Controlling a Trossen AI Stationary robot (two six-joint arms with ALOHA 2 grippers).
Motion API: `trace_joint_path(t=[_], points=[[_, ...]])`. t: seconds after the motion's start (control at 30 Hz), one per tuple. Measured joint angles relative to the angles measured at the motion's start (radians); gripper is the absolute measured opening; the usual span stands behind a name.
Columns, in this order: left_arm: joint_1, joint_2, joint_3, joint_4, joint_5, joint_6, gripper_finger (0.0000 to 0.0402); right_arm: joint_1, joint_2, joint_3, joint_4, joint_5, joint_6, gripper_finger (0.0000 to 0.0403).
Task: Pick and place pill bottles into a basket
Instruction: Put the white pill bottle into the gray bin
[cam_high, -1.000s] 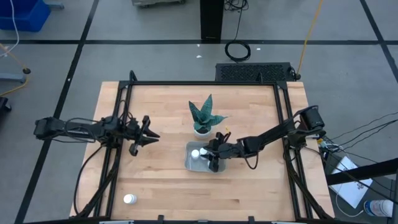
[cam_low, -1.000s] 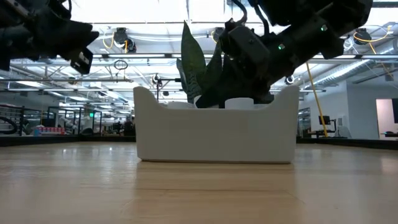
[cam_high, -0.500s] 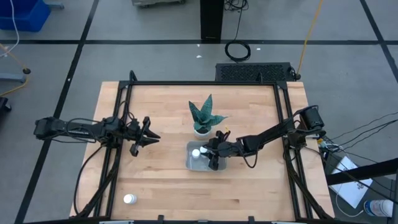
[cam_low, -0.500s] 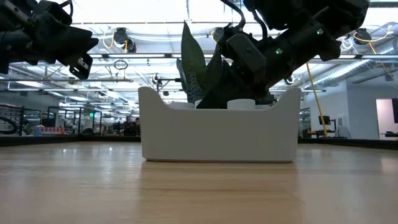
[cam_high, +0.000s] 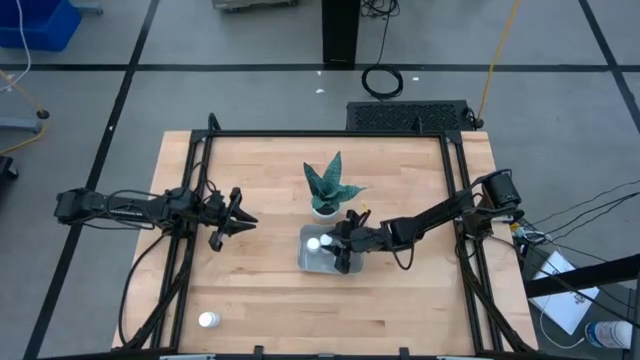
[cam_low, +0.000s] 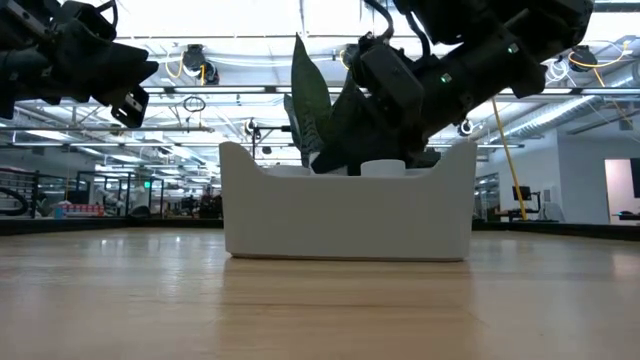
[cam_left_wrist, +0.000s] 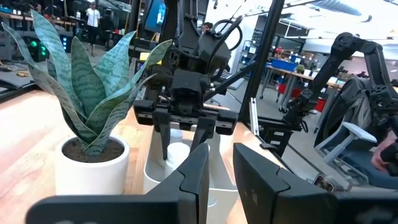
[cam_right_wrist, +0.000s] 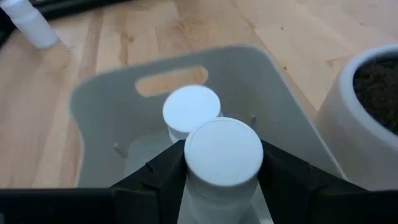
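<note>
Since the earlier frame, the basket (cam_high: 306, 260) and left gripper have shifted slightly in the low view. Left gripper (cam_high: 243, 220) hovers well left of it, fingers narrow, holding nothing. One pill bottle (cam_high: 208, 320) lies near the table's front-left corner. Right gripper (cam_high: 336, 249) is inside the basket, fingers flanking a bottle (cam_right_wrist: 223, 153) beside another (cam_right_wrist: 191, 109); grip cannot be confirmed.

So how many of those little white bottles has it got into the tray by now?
One bottle already stands in the tray. A second bottle sits between the right pincer's fingers, inside the tray. At least one more bottle waits near the table's front left corner. The left pincer hovers empty.
</note>
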Motion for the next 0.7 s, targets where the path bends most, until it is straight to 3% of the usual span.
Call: trace_joint_path(t=[0.27, 0.7], points=[[0.0, 0.0, 0.0, 0.0, 0.0, 0.0, 0.0077, 0.0, 0.0, 0.0, 0.009, 0.003, -0.001, 0.0188], [0.0, 0.0, 0.0, -0.001, -0.001, 0.001, 0.0077, -0.001, -0.004, 0.0, 0.058, 0.005, -0.004, 0.0271]])
